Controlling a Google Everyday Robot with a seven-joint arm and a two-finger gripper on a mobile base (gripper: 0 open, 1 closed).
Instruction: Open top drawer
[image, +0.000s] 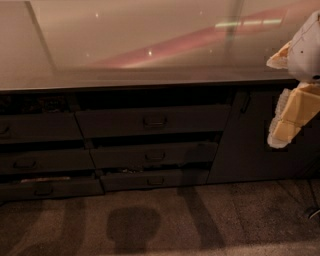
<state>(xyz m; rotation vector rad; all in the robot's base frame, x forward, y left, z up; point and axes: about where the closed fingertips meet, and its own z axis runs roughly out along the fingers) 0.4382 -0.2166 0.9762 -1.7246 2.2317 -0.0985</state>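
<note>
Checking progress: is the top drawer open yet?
Looks shut: top drawer front shows no interior; the gripper hangs off right, clear of its handle.

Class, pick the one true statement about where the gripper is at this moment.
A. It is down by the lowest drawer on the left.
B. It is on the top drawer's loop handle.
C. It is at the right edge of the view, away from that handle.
C: the gripper is at the right edge, over the plain cabinet door, well clear of the top drawer and its loop handle.

Top drawer (190, 121), wide dark grey front, centred loop handle (155, 120), dark gap above, pincer (289, 119) well apart at right
</note>
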